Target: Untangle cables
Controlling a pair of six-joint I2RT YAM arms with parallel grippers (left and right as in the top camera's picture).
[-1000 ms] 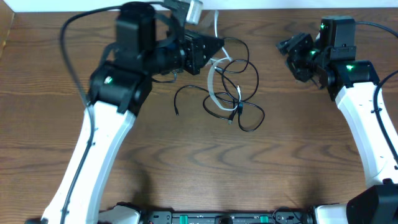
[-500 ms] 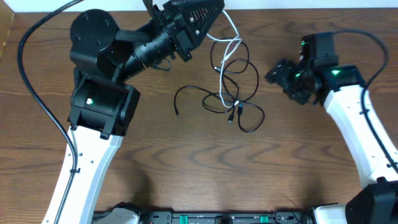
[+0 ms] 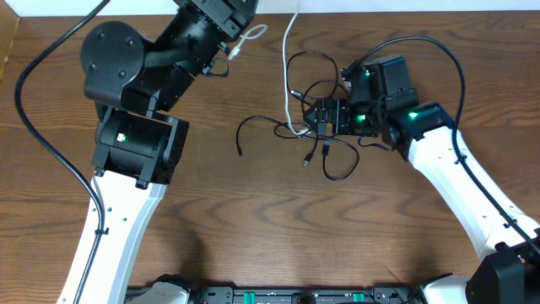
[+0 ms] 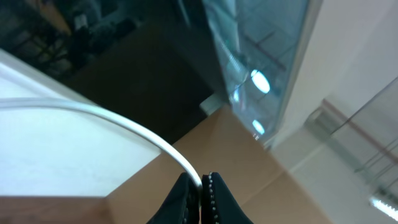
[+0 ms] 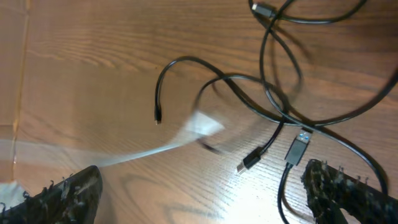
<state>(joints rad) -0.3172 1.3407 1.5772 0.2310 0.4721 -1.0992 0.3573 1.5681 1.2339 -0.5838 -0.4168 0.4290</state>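
Observation:
A tangle of black cables (image 3: 340, 158) lies on the wooden table (image 3: 253, 219), right of centre. The white cable (image 3: 285, 76) runs from the tangle up past the table's far edge. My left gripper (image 3: 239, 38) is raised at the back and shut on the white cable (image 4: 124, 118); its closed tips (image 4: 200, 185) pinch it. My right gripper (image 3: 326, 115) is open, well above the tangle. In the right wrist view its gripper (image 5: 205, 199) has its fingers (image 5: 62, 193) spread wide over black cables (image 5: 273, 106), two plugs (image 5: 297, 148) and the blurred white cable (image 5: 143, 152).
A loose black cable end (image 3: 243, 135) curls to the left of the tangle. Thick black arm wires (image 3: 34, 101) loop over the left side, and another (image 3: 447, 59) arches over the right arm. The table's back edge (image 3: 380, 12) meets a white surface.
My left gripper has swung up and back with the white cable, pulling it straighter out of the tangle. My right arm has moved left and down to well above the black cables.

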